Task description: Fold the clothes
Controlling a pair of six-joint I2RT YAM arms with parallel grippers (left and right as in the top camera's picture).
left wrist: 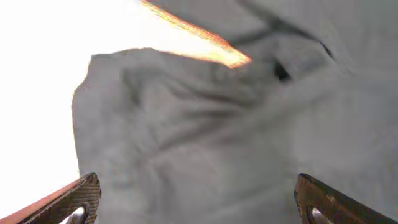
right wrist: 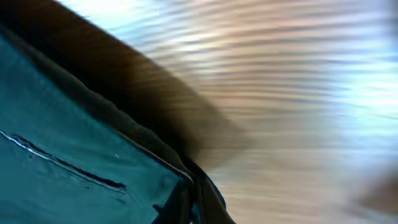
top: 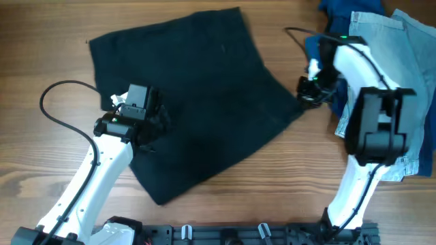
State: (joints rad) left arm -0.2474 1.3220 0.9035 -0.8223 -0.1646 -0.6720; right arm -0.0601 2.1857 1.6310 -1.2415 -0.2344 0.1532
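While both arms sit at the cloth, notes by view.

Overhead: black shorts (top: pixel 204 95) lie spread flat on the wooden table (top: pixel 48 41), between the two tools. Left gripper (top: pixel 155 117) is over the edge of the shorts nearest its own arm. Its jaws are hidden under the wrist from this angle. Right gripper (top: pixel 308 94) points down at the pointed corner of the shorts on its side. Behind the right wrist lie denim shorts (top: pixel 409 54), with a blue cloth (top: pixel 337 10) at their far end.

Left wrist: left gripper (left wrist: pixel 198 185) stands wide, with one of its fingers (left wrist: pixel 81 198) in each lower corner of the frame. Rumpled fabric of the black shorts (left wrist: pixel 217 124), washed out to grey by glare, fills the space between and ahead of them. Neither pad is pinching the cloth.

Right wrist: the frame is blurred. Right gripper (right wrist: pixel 186 208) is closed, jaws together at the bottom edge. Black shorts (right wrist: pixel 68 155), tinted dark teal here, lie left of the fingertips, and their hem runs diagonally down into the closed jaws. As far as the blur allows, the grip is on that hem. Bare table (right wrist: pixel 298 74) lies ahead and to the right of the tool.
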